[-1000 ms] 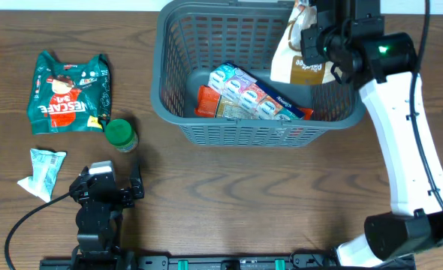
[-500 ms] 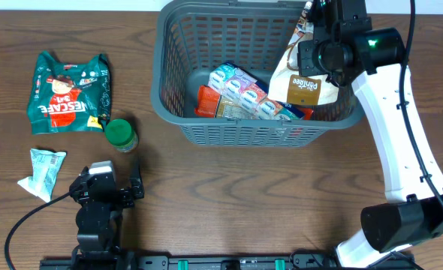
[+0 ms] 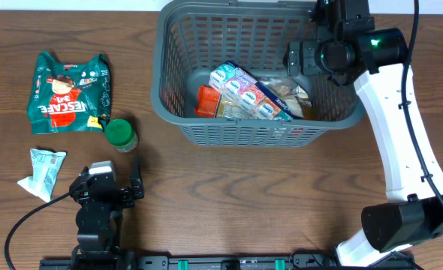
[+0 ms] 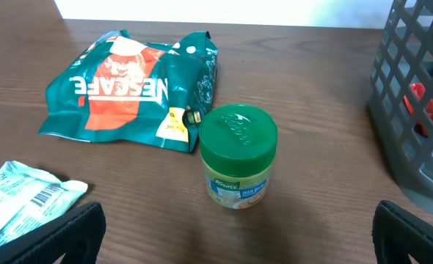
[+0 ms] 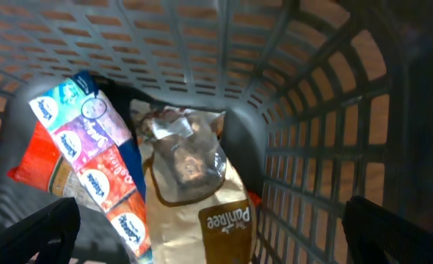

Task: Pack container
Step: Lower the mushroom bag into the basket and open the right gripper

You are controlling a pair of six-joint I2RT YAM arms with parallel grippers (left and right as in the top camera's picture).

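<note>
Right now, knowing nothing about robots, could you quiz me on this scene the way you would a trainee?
1. True or false: the green-lidded jar stands inside the basket.
2. The beige bag lies: A) in the basket, B) beside the jar, C) on top of the jar.
3. How many items sit on the table outside the basket?
Key: 1 false; 2 A; 3 three: the jar, the Nescafe bag and the small white packet.

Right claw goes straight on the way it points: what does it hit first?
Likely the brown Panitee bag lying on the floor of the basket, directly ahead of the open right claw; depth is hard to judge.
</note>
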